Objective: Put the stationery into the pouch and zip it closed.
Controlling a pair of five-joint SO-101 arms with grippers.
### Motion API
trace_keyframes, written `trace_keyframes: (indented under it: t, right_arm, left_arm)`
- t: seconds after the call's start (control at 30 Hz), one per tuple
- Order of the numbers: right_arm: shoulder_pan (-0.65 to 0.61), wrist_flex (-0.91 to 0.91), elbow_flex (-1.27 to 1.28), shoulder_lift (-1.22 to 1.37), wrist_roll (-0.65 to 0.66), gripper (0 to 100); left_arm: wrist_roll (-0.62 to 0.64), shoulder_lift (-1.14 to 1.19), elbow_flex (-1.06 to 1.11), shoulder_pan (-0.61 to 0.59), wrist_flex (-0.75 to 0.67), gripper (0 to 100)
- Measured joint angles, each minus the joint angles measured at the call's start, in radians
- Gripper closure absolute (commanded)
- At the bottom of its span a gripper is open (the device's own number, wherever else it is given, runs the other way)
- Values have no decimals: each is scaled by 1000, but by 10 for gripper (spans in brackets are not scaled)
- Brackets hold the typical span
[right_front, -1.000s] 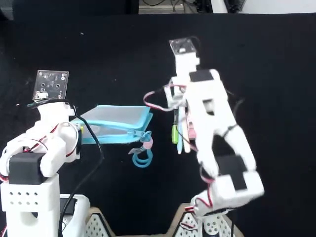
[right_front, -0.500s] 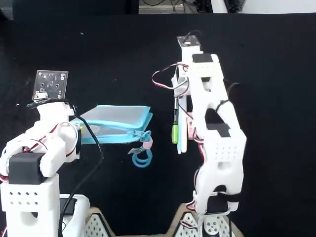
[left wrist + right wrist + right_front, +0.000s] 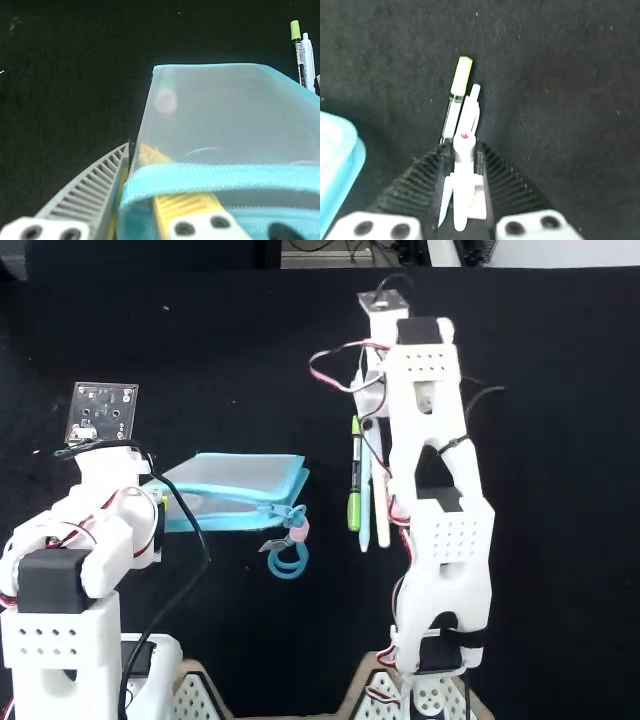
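Table (image 3: 200, 340), covered in black cloth, is being used as the work surface. A translucent, blue-trimmed pouch (image 3: 240, 480) is being held above it by the left gripper, with a blue ring clip (image 3: 288, 562) at its zipper end. Green-capped pen (image 3: 353, 477), white pen (image 3: 365, 515) and cream pen (image 3: 382, 532) are being kept side by side, apart from the pouch.

A strip of bare black cloth table (image 3: 330, 440) runs between the translucent mesh pouch with light blue trim (image 3: 235, 480) and the row of green, pale blue and cream pens (image 3: 365, 500). A blue and pink ring pull (image 3: 287, 552) sits at the near end of that strip, beside the pouch's corner. The white right arm (image 3: 435, 490) overhangs the pens from their right; the left arm (image 3: 90, 530) covers the pouch's left end. Bare cloth spreads beyond the pouch and right of the right arm
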Motion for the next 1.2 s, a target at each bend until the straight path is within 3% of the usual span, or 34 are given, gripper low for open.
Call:
trace_keyframes:
  t: [0.13,0.3,0.67,1.03,1.2]
  right_arm:
    - [0,8,0,-66,0,988]
    - [0,8,184,-255,0,988]
    - [-15,8,499,-936,0,988]
    - [-305,5,519,-1513,0,988]
    - [-382,-80,517,-1731,0,988]
  left_arm:
    - [0,0,0,0,0,966]
    - [0,0,0,0,0,966]
    - [0,0,0,0,0,966]
    - [0,0,0,0,0,966]
    - [0,0,0,0,0,966]
